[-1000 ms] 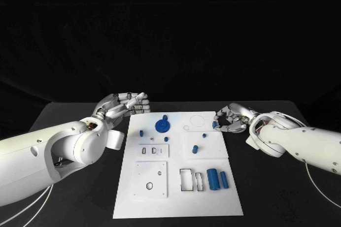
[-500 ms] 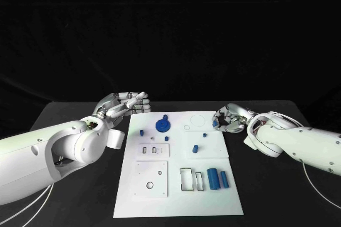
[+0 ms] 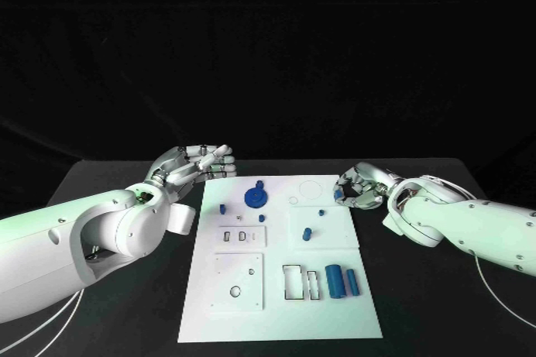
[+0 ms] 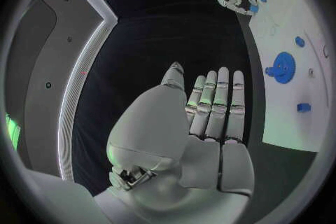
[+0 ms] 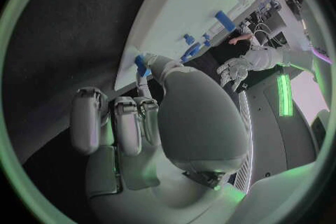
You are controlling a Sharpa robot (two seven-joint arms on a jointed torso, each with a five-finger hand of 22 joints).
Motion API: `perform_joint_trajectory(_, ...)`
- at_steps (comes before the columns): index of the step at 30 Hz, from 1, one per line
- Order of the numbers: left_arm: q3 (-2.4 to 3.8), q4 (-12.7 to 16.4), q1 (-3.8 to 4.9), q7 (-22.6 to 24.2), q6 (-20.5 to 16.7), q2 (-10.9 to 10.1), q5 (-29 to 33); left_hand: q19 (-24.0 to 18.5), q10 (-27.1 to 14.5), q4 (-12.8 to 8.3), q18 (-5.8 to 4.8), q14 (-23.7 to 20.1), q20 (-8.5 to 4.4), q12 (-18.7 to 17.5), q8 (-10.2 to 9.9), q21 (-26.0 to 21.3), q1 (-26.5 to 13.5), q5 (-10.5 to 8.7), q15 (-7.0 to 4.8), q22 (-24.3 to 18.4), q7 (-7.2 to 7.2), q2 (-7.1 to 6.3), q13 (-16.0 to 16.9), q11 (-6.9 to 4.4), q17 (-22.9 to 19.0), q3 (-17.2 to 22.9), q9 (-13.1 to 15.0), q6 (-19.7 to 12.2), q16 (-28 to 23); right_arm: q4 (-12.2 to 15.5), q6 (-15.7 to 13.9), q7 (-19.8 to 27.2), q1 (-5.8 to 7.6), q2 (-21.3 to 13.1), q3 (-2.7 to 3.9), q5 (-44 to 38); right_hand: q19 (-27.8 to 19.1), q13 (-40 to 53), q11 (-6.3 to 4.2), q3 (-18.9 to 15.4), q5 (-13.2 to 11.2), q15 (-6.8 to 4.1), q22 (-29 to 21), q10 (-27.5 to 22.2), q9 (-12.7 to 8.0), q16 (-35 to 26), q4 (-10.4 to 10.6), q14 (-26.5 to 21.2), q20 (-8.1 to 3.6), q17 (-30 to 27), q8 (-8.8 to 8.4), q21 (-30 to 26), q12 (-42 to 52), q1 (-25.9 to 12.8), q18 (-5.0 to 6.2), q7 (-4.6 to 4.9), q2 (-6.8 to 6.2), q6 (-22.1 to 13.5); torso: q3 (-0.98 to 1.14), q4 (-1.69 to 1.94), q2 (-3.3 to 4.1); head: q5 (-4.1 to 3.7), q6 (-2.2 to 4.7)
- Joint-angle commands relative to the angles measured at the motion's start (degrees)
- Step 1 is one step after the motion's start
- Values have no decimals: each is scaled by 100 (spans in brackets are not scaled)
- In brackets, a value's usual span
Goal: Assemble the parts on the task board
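Black cloth backs the dark table (image 3: pixel 123 326), and the white task board (image 3: pixel 280 310) runs down its middle. At the left, the left hand (image 3: pixel 199 165) hovers just off the board's far-left corner with its fingers straight, side by side and holding nothing, which I read as waiting clear of the work. On the board, moving right, sit a blue gear (image 3: pixel 255 196) with small blue pieces near it, then white inset plates with slots and holes, and nearer the front 2 blue cylinders (image 3: pixel 343 283) lying side by side beside empty rectangular slots, probably staged for later insertion. At the right, the right hand (image 3: pixel 359 188) is curled over the board's far-right edge, pinching a small blue part (image 5: pixel 140 65) between thumb and fingertip; it seems lifted so it can be carried to its seat.
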Motion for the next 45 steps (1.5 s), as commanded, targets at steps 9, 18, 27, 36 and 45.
perform_joint_trajectory(9,4,7,4,12,105,3,10,54,-6,9,71,-12,-2,-27,-30,-17,-17,-37,35,-5,34,31,8,37,9,-29,-8,13,-37,-10,-73,-12,-5,13,-1,-73,35,1505,-83,134,-33,-92,405,604,42,23,-50,605,-69,1509,109,45,45,-111,-57,-54,63,170,2,-1,1,-12,-14)
perform_joint_trajectory(18,4,-12,4,9,109,6,10,56,-9,12,71,-13,-1,-35,-33,-22,-16,-43,37,-10,36,34,7,39,12,-38,-9,10,-43,298,-452,-541,11,-58,10,-68,40,1508,-140,213,45,-141,412,606,109,23,-49,605,-117,1509,197,38,48,-299,-56,-114,138,259,-3,-7,-17,2,-8)
perform_joint_trajectory(27,3,-95,3,9,117,32,10,56,-9,12,71,-13,-1,-35,-33,-22,-16,-43,37,-10,36,34,7,39,12,-38,-9,10,-43,1007,-696,-1181,167,-111,25,-184,51,1508,-155,223,48,-152,427,606,138,23,-24,605,-129,1509,224,48,48,-408,-61,-133,155,271,-21,-24,-53,62,-46)
perform_joint_trajectory(36,-2,-287,-1,15,139,146,10,58,-7,15,71,-13,0,-39,-34,-26,-16,-50,37,-14,36,38,8,40,15,-44,-9,11,-47,1523,-771,-1622,225,303,26,-709,73,1506,-166,224,32,-161,460,605,153,23,-19,605,-136,1509,241,79,47,-449,-70,-146,157,285,-49,-31,-116,196,-132)
perform_joint_trajectory(45,-4,-426,-4,18,154,253,9,59,-5,16,70,-13,0,-40,-34,-28,-14,-54,38,-16,36,41,8,39,16,-47,-9,13,-49,1576,-709,-1786,0,947,14,-1431,73,1493,-172,229,23,-166,459,595,160,23,-19,605,-140,1509,249,77,33,-461,-69,-153,163,291,-84,-14,-159,325,-226)
